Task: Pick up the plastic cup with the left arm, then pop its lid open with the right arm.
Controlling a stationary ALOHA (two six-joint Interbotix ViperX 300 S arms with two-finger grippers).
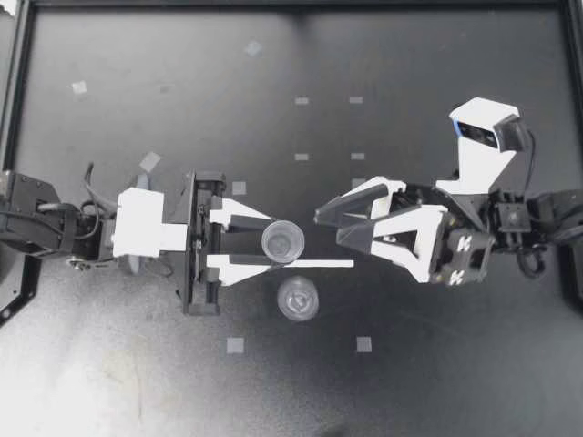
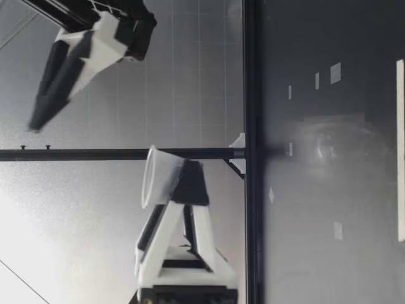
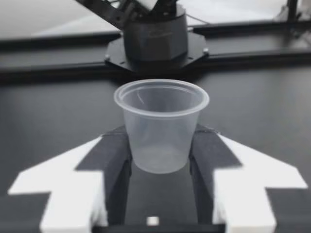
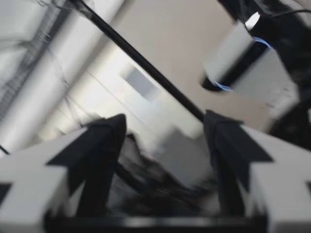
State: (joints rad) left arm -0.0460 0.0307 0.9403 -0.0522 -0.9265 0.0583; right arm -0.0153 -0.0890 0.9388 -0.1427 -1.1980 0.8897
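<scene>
Left end effector [image 1: 271,241] clamped low on cup [image 1: 283,240], roughly upright, well above tabletop [image 1: 410,382]; low grip probably keeps the rim free. Right end effector [image 1: 330,226] apart, empty, near cup.

My left gripper [image 2: 186,183] holds a clear cup [image 2: 158,177] above the table [image 2: 329,266] — my right gripper [image 2: 38,120] higher up.

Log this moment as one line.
left gripper: shut on clear cup, held above table | right gripper: open, empty, in the air | second cup: on table, beside held cup
</scene>
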